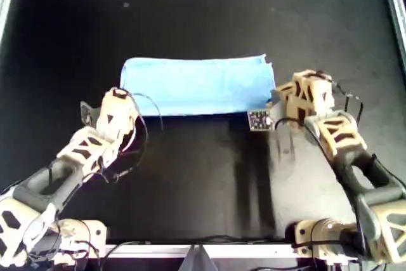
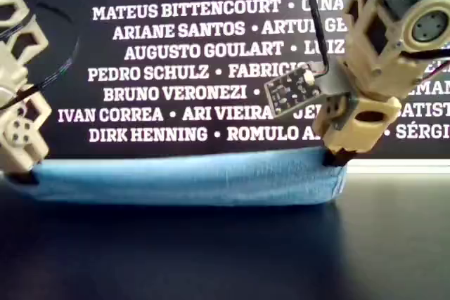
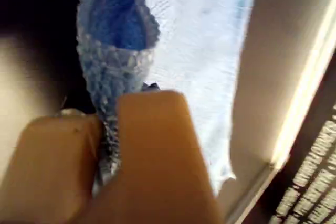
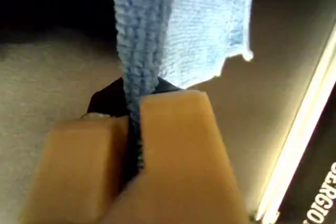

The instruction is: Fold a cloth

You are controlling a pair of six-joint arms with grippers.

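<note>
The cloth (image 1: pixel 196 85) lies as a long, doubled-over light blue band across the middle of the dark tabletop (image 1: pixel 190 182), its long side running left to right in the overhead view. One arm (image 1: pixel 111 122) meets the band's near corner on the overhead view's left. The other arm (image 1: pixel 311 103) meets the near corner on the right, and it carries a small circuit board (image 2: pixel 292 90). The first tool (image 3: pixel 107 150) is pressed together on a bunched fold of the cloth. The second tool (image 4: pixel 134 129) is likewise clamped on a narrow ridge of the fabric, with a loose corner hanging beyond it. The close, blurred wrist views probably cannot settle which arm carries which tool. A banner of names (image 2: pixel 190 47) stands behind the cloth.
</note>
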